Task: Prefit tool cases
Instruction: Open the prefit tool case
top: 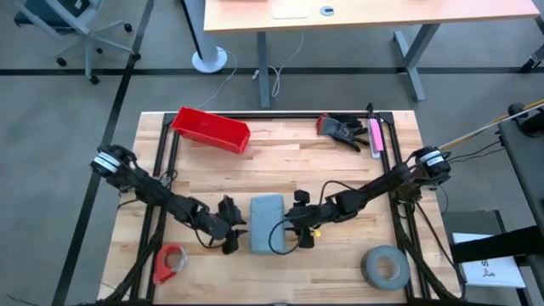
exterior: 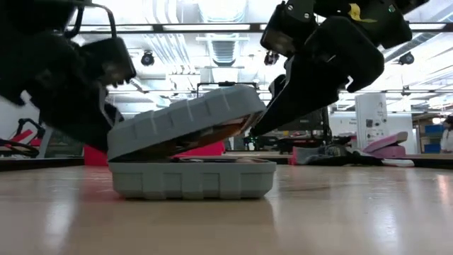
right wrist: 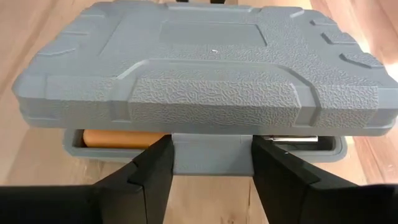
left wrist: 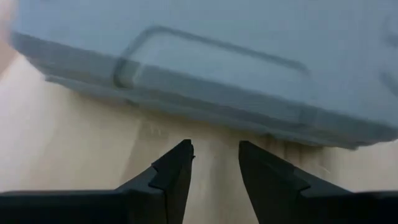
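Grey-blue plastic is filling most of both wrist views: the tool case is lying near the front middle of the wooden surface, between the two arms. From above it is reading as a plain closed rectangle, its long axis running from the front edge toward the back. The low view is showing what the overhead one is not: the lid is standing ajar, tilted up on the side toward the right arm and meeting the base on the side toward the left arm. The right wrist view is looking straight into that gap, where an orange handle is lying in the base under the raised lid.

The right claw is sitting at the case's opening edge, its fingers closed on the latch tab at the middle of the lid's front, holding the lid up. The left claw is waiting just beside the hinge side, its fingers parted with a narrow gap and bare wood between them, holding nothing.

The overhead view is showing the rest: a red bin at the back left, black gloves and a pink tool at the back right, a red tape dispenser at the front left and a grey tape roll at the front right.
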{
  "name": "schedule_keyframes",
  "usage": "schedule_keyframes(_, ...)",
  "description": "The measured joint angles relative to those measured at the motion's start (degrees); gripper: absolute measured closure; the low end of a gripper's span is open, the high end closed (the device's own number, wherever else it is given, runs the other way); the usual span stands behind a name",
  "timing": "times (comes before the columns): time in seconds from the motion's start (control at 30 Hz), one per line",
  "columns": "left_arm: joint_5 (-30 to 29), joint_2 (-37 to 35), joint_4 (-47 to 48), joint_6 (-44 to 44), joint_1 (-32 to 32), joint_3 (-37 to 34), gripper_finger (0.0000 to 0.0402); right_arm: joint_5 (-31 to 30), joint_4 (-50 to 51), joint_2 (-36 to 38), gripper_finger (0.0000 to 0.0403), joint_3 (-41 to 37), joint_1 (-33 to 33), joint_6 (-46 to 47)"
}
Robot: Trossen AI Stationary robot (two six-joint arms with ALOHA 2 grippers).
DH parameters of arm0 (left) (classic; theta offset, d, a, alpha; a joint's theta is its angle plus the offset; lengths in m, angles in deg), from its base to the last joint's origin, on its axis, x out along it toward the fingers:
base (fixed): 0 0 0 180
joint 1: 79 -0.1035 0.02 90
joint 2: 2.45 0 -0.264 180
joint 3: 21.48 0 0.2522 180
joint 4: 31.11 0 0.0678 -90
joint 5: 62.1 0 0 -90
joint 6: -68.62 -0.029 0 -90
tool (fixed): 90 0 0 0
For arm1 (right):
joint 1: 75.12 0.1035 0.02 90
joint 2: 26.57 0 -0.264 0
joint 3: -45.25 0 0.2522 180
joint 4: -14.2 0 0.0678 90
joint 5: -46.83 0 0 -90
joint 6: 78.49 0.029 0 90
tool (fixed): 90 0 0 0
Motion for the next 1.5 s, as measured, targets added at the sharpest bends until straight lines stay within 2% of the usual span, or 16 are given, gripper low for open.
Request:
schedule_keyframes(0.43,-1.3,12.65,-0.15,-5.31,0.91,10.28,0.0259,-0.05,1.66,0.18,0.0224,0.59,0.15,-0.42)
schedule_keyframes(1.2,-4.57,11.79,0.03,-4.95,1.11,11.5,0.027,-0.1,0.69,3.5,0.0214,1.89,0.37,0.17)
schedule_keyframes(1.5,-7.03,11.71,-0.72,-4.99,1.0,11.96,0.0269,0.0,0.76,3.5,0.0189,4.32,0.35,-1.43)
